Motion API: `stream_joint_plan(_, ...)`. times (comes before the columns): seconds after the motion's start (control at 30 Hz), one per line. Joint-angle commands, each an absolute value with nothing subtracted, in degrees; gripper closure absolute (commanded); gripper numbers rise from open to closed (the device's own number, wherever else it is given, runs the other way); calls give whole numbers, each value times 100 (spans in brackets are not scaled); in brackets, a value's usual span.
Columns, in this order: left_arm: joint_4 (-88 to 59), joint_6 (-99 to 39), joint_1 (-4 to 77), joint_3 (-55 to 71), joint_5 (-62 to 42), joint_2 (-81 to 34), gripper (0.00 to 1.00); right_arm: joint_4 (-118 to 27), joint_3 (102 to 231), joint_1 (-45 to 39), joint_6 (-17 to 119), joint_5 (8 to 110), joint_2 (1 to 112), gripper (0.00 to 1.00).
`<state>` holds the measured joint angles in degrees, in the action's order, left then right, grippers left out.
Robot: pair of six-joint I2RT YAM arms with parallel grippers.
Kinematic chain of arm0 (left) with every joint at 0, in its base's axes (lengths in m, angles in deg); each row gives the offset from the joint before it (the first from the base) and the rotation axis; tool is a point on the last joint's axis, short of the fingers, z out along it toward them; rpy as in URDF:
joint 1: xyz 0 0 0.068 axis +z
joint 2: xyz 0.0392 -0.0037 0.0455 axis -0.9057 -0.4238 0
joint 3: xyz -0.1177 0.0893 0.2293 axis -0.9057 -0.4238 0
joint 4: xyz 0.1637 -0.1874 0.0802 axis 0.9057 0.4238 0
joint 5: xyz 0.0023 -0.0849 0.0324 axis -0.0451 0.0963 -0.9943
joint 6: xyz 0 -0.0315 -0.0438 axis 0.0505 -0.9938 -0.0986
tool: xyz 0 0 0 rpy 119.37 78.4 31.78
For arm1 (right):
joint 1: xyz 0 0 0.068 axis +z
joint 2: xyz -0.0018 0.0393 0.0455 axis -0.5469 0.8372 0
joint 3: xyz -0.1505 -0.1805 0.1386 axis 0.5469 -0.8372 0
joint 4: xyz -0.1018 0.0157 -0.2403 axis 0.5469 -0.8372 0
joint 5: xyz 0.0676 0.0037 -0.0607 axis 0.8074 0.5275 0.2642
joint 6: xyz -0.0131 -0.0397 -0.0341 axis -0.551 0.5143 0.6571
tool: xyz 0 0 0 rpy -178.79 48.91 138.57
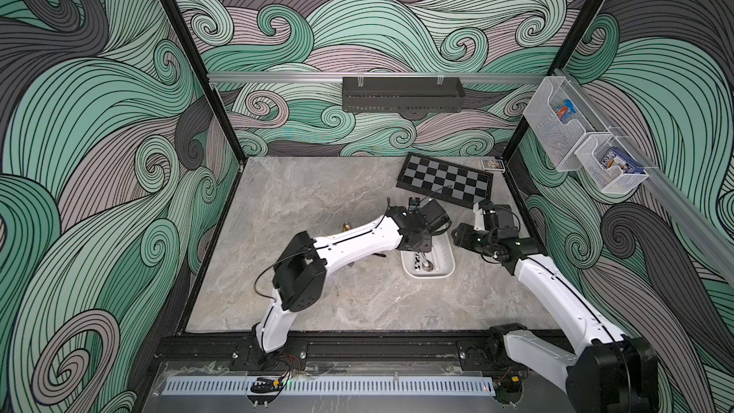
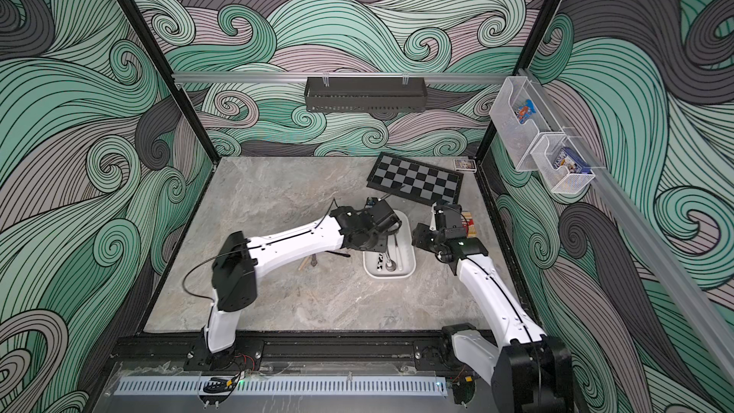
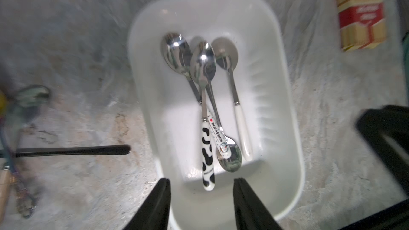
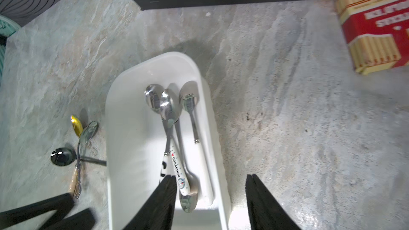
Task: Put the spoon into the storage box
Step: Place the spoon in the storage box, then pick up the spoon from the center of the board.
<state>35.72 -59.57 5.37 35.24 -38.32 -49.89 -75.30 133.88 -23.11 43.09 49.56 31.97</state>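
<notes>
My left gripper [image 3: 201,180] hangs spread and empty over the storage box [image 3: 287,107] — the cow-handled spoon [image 3: 207,151] lies inside among other spoons, toward the bench's right edge — my right gripper [image 4: 211,175] gapes empty too.

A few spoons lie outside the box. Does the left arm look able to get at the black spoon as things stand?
Probably yes. The left gripper hangs open over the box, and the black spoon lies on the table just beside it, its handle bare. Another spoon crosses it near the bowl.
</notes>
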Motion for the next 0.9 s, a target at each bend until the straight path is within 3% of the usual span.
stream_joint_plan(0.0,3608,-5554,725,2738,-4825,-3702,46,-7689,13974,-1658,4597,5282,3554,45)
stream_joint_plan(0.23,3898,-5301,2268,597,-4412,-872,40,-8287,15224,-12,4830,5040,4931,47)
stream_joint_plan(0.43,4593,-4815,3439,-353,-4225,764,38,-8764,16646,890,4922,4840,6490,55)
stream_joint_plan(0.87,4923,-4331,3493,-759,-3970,1902,37,-9320,19291,1637,4885,4786,9116,65)
